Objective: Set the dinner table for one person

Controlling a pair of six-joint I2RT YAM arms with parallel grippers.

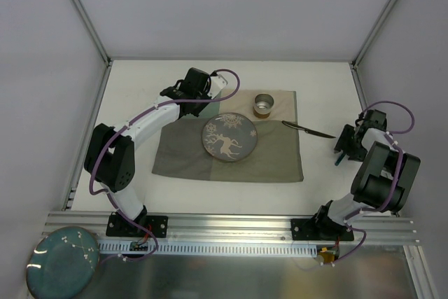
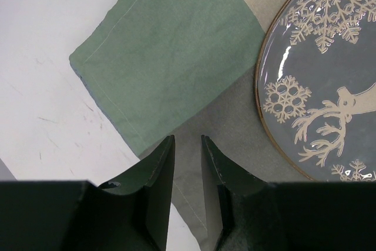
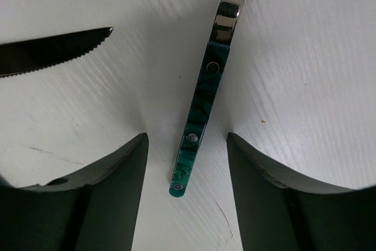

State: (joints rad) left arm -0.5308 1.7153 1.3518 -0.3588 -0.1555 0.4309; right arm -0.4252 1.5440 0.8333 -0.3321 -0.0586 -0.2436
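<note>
Where the surface lies: we see the white surface [image 1: 315, 82] spreading out on every side of the reindeer plate [image 1: 229, 138], under the patchwork mat [image 1: 273, 162] that carries the plate and under both arms.
Utensil's place: the green-handled utensil [image 3: 197, 127] rests flat on the bare surface to the right of the plate, off the mat and beyond the serrated knife [image 1: 308, 129]. The top view hides most of it under the right arm.
Utensil from the fingers: it lies in the gap of the right fingers [image 3: 117, 174], one finger on each side of the handle, and as far as we can see neither touches it.
Long axis: the handle runs almost straight away from the wrist, tilted a little, so it lies crosswise to the line along which the fingers close.
Pointing: the butt is toward the wrist. The steel neck points away and leaves the frame, so we cannot tell fork from spoon.
Knife: its tip points toward the utensil's neck and is apart from it.
Right fingers: apart, clamped on nothing.
Left fingers [image 2: 161, 168]: nearly together with a slim gap, nothing visibly between them, above the mat at the plate's far-left side.
Nearer arm: the right, clearly. The left is on the plate's other side.
Our judgement: the coming move turns on pinching across the handle's width.
</note>
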